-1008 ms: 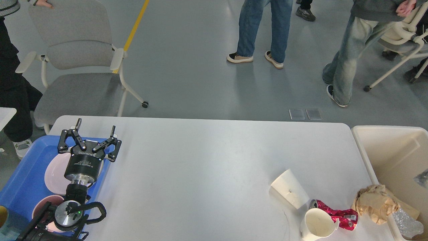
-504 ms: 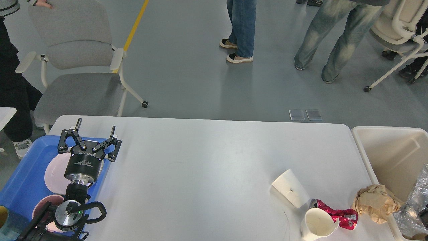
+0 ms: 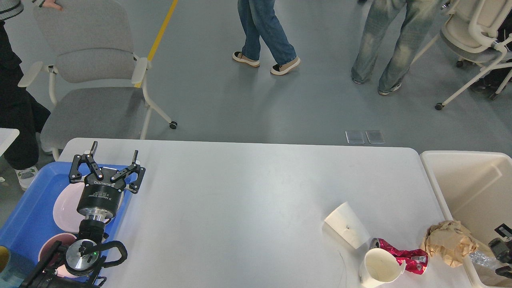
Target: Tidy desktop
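While the left gripper (image 3: 113,159) hangs with fingers spread, empty, over the blue tray (image 3: 24,208), litter lies on the desk (image 3: 240,200) near the cream bin (image 3: 460,180). Right gripper (image 3: 502,244): state cannot be told.

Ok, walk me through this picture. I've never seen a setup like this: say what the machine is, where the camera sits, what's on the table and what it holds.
The camera sits in a humanoid robot's head, looking down at a white desktop. The black arm at the lower left ends in the left gripper, open and empty, above a blue tray of pink dishes. The right gripper barely shows at the right edge, over a cream bin; its state is unclear. On the desktop lie two paper cups, a crushed red can and crumpled brown paper. Chairs and walking people are behind.
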### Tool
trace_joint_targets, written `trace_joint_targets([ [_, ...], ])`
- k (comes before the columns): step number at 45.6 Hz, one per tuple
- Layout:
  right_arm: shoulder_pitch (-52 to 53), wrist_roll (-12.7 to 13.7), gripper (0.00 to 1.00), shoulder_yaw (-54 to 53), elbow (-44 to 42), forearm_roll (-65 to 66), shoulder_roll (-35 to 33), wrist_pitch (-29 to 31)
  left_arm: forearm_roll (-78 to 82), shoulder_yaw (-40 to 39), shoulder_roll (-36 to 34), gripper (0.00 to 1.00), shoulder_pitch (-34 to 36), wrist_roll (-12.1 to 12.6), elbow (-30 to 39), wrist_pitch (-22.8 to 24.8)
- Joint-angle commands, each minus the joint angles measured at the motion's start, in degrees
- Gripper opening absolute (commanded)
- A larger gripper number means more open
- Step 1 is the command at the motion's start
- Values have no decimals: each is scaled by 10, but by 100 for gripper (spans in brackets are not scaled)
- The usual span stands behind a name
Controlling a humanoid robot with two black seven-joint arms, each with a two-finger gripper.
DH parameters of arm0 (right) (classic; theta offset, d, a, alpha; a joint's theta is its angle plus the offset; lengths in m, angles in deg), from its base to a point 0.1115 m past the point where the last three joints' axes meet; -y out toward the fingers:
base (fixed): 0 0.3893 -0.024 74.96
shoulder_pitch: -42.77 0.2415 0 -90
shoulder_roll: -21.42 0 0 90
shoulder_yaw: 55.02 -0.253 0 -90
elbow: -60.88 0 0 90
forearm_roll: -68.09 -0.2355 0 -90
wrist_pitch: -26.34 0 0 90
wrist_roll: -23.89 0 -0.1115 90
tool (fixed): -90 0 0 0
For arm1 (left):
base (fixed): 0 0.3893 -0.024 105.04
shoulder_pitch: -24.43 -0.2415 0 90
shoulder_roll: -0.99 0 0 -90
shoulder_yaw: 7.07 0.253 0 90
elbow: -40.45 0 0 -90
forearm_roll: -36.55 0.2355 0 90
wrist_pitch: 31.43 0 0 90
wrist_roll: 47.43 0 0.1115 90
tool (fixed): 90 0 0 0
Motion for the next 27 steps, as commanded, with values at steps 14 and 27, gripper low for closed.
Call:
trace_joint_targets([
  [14, 341, 5, 100, 88, 268, 176, -116, 163, 1, 0, 0, 96, 0, 0, 0, 1],
  [27, 695, 6, 100, 245, 505, 188, -50, 446, 0, 0, 0, 96, 0, 0, 0, 0],
])
